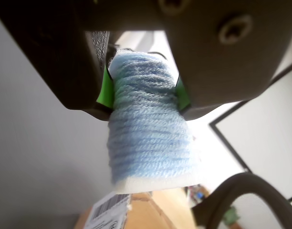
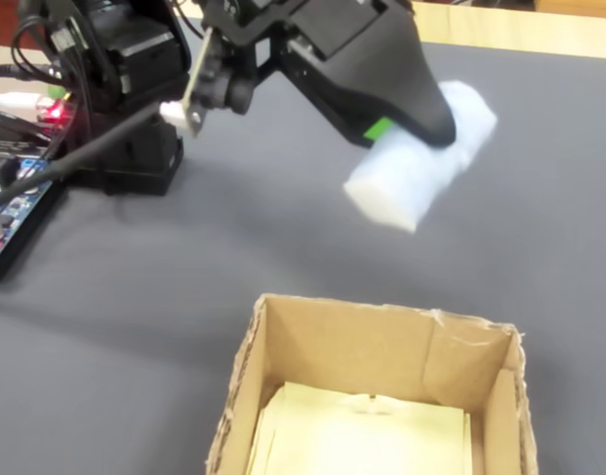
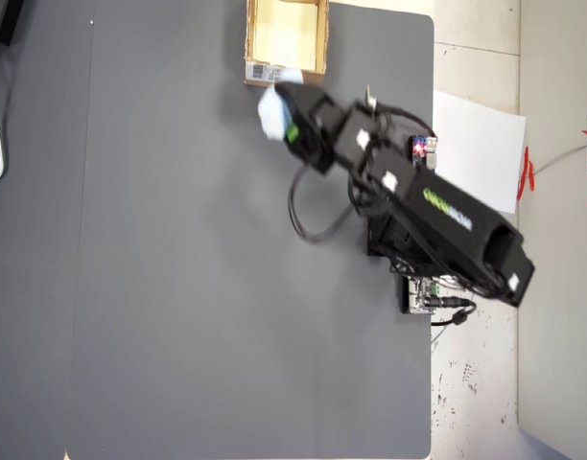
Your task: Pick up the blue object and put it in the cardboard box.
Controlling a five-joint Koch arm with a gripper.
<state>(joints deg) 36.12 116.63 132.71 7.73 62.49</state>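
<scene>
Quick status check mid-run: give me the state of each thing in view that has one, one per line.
blue object: off the table, clamped across its middle, not yet over the box opening in the fixed view.
gripper: shut on the blue object, fingers pressing both sides.
cardboard box: open at the top, upright on the table, nothing but its pale inside showing.
arm electronics board: red light lit.

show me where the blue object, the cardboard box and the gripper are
blue object (image 1: 148,143), wrist view, on its yarn-like side.
cardboard box (image 2: 367,348), fixed view, on its far inner wall.
gripper (image 1: 143,98), wrist view, midway between its fingertips.
</scene>
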